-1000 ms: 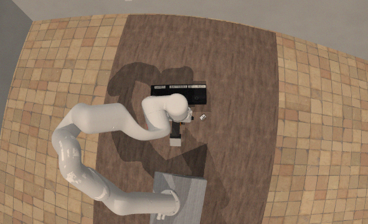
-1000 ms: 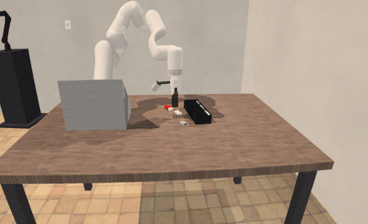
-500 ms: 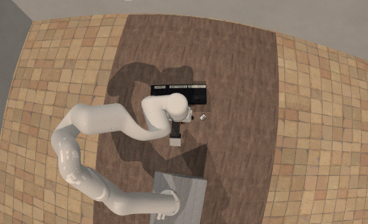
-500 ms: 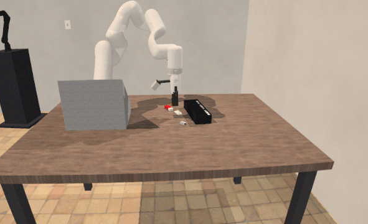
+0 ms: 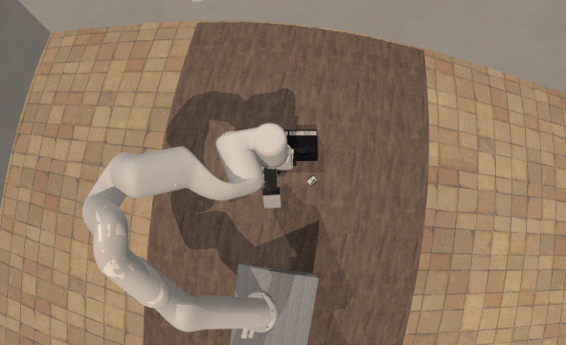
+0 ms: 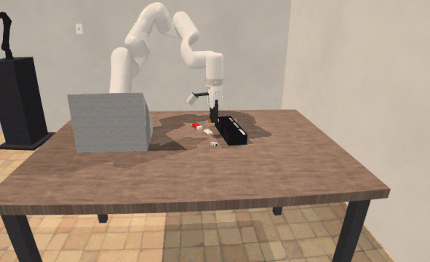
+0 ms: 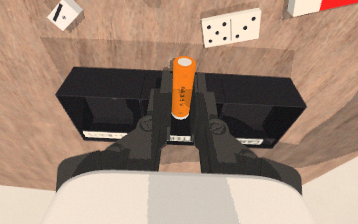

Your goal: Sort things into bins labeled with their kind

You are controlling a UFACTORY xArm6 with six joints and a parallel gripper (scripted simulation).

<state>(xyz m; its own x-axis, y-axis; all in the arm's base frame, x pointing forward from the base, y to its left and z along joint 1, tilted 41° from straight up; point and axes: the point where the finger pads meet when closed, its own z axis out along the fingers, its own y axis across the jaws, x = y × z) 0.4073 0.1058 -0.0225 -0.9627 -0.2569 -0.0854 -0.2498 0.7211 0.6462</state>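
My gripper is shut on an orange battery, held above the middle bin of a joined black row. The left bin, the middle bin and the right bin carry white labels; their words are too small or hidden to read. A white domino lies on the table beside the row. A small white block with black marks and a red and white block also lie there. The fingers hide most of the middle bin.
A large grey block stands on the brown table, by the arm's base. In the top view the arm covers part of the bin row. A black pedestal stands on the floor beyond the table.
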